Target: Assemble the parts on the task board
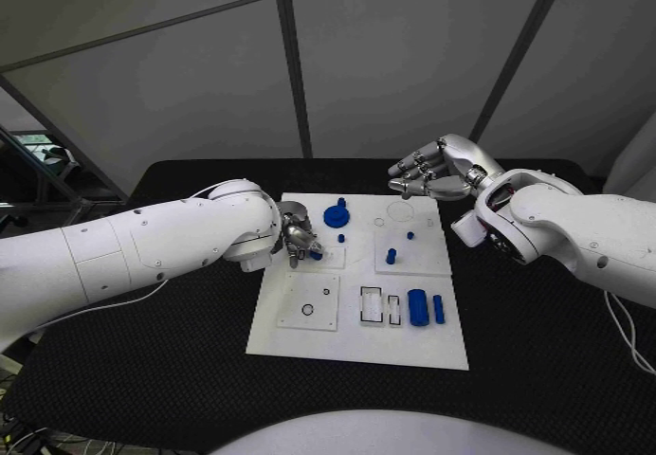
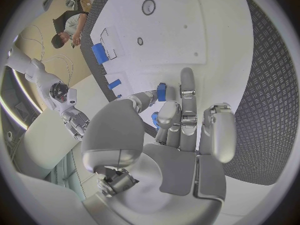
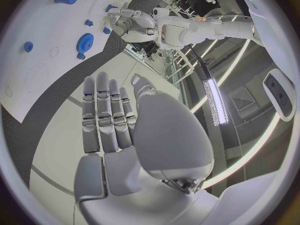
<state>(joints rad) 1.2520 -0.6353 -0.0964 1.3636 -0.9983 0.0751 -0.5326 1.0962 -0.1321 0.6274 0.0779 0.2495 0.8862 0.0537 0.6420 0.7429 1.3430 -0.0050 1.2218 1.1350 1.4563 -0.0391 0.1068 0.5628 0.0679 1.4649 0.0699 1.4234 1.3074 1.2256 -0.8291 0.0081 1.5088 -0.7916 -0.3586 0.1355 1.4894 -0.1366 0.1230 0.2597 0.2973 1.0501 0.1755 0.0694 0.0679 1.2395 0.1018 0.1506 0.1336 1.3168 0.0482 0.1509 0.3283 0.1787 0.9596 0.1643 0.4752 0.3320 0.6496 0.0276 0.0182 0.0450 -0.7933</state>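
The white task board lies mid-table. At the board's left edge, my left hand pinches a small blue part between thumb and a finger, low over the plate. The left wrist view shows that part between the fingertips, over the board. My right hand hovers above the board's far right corner, fingers stretched out and holding nothing; its fingers are straight in the right wrist view. A blue gear, a peg, a cylinder and a bar are on the board.
The black table surrounds the board, with bare mat on both sides and in front. The near left plate has a small ring and the near middle two rectangular slots. My left forearm lies across the table's left half.
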